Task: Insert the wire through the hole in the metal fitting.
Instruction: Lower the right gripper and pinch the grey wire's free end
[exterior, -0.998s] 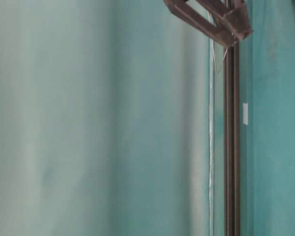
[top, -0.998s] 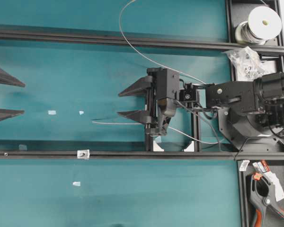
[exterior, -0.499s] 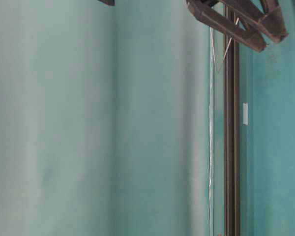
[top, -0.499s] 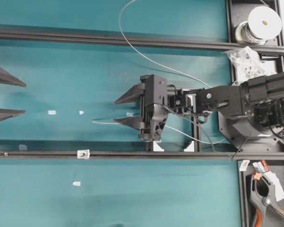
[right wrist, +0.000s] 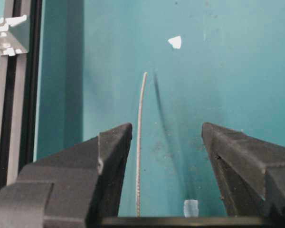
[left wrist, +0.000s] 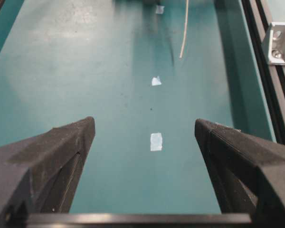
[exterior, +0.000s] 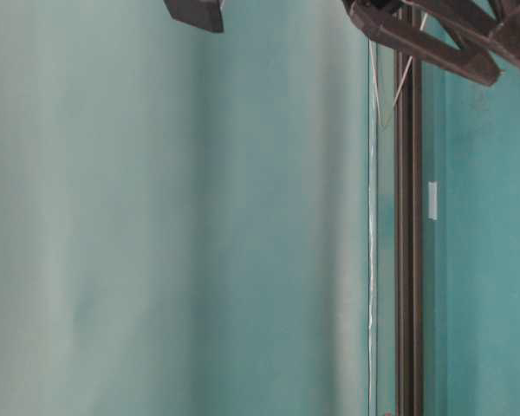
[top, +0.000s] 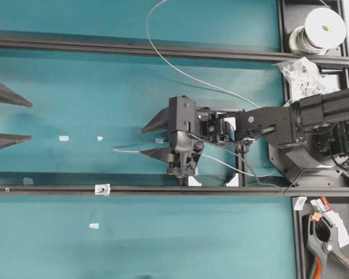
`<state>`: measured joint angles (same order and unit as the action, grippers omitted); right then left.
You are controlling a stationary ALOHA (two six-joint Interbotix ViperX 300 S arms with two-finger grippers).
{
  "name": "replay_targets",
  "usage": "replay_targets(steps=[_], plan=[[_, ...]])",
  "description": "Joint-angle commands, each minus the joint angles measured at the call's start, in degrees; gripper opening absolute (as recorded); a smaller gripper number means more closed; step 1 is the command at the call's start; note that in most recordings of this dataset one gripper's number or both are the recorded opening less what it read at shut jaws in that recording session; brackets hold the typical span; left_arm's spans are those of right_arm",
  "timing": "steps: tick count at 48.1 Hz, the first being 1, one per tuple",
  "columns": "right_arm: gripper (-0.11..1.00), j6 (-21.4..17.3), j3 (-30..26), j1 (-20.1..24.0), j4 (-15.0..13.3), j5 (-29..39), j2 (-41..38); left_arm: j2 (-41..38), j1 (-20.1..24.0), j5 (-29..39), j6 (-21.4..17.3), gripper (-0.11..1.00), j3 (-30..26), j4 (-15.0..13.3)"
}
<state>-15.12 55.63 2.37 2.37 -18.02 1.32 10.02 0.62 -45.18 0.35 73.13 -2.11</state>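
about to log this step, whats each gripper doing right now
left gripper: open, holding nothing.
right gripper: open, the wire lies between its fingers, not gripped.

A robotics lab or workshop bench is showing here: a teal mat [top: 104, 87] is lying under black aluminium rails [top: 134, 49] running past the right pincer [top: 150, 139], while a wire spool [top: 319, 29], a bag of hardware [top: 302, 75] and an orange-handled clamp [top: 326, 244] are sitting behind it.

A wire spool [top: 320, 29], parts bag [top: 303, 75] and clamp [top: 326, 244] lie right.
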Motion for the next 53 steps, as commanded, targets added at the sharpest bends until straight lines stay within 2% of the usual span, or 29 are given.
replay_targets(steps=[1,21,34,48,53], plan=[[0.7,-0.18,-1.32,0.7,0.18,-0.26,-0.18,0.35,-0.09,-0.53,0.09,0.76,-0.62,-0.09],[0.68,-2.81,-1.14,1.32,0.53,-1.05,-2.81,0.35,-0.09,-0.53,0.09,0.76,-0.79,-0.18],[0.54,-2.81,-1.05,1.32,0.53,1.32,-2.81,0.35,-0.09,-0.44,0.09,0.76,-0.79,-0.18],[0.33,-2.81,-3.16,1.23,0.35,8.96,-1.58,0.35,-0.09,-0.35,0.09,0.76,-0.79,-0.18],[0.3,-2.81,-3.69,1.14,0.26,10.81,-0.88,0.35,-0.09,-0.35,0.09,0.76,-0.79,-0.18]])
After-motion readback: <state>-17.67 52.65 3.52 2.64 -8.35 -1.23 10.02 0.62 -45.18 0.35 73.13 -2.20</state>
